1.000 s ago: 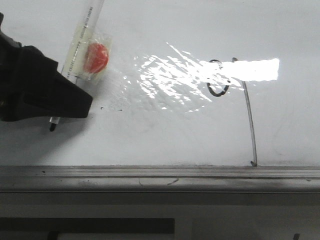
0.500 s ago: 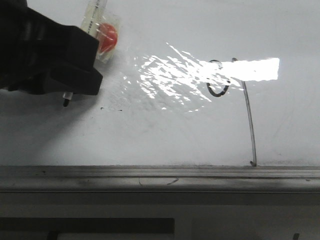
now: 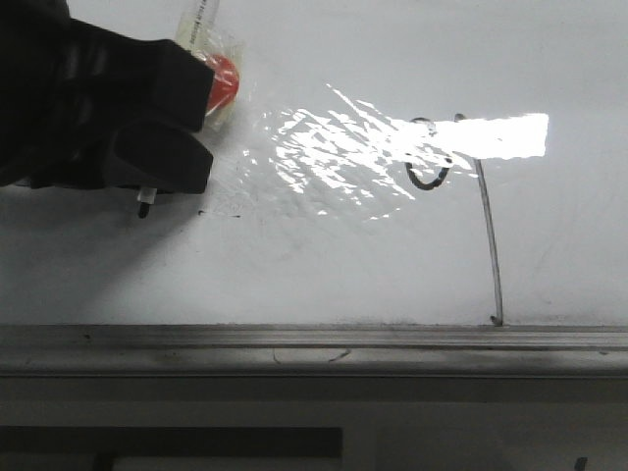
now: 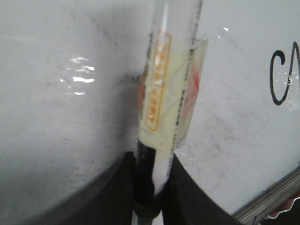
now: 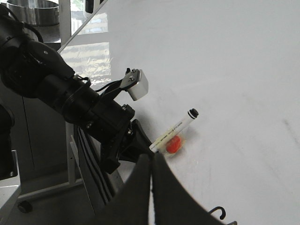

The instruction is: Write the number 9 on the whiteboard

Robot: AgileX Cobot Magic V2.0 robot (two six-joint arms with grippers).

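One marker (image 3: 201,39) is gripped in the left gripper (image 3: 147,182) over the whiteboard's (image 3: 324,265) left part.
Marker tip is pointed down toward the board; contact cannot be told. A taped patch with a red spot (image 3: 224,78) is seen on the barrel. The number 9 (image 3: 461,186) is drawn at right, its tail reaching the grey edge rail (image 3: 314,343). Right gripper (image 5: 152,164) fingers are seen pressed together, empty.
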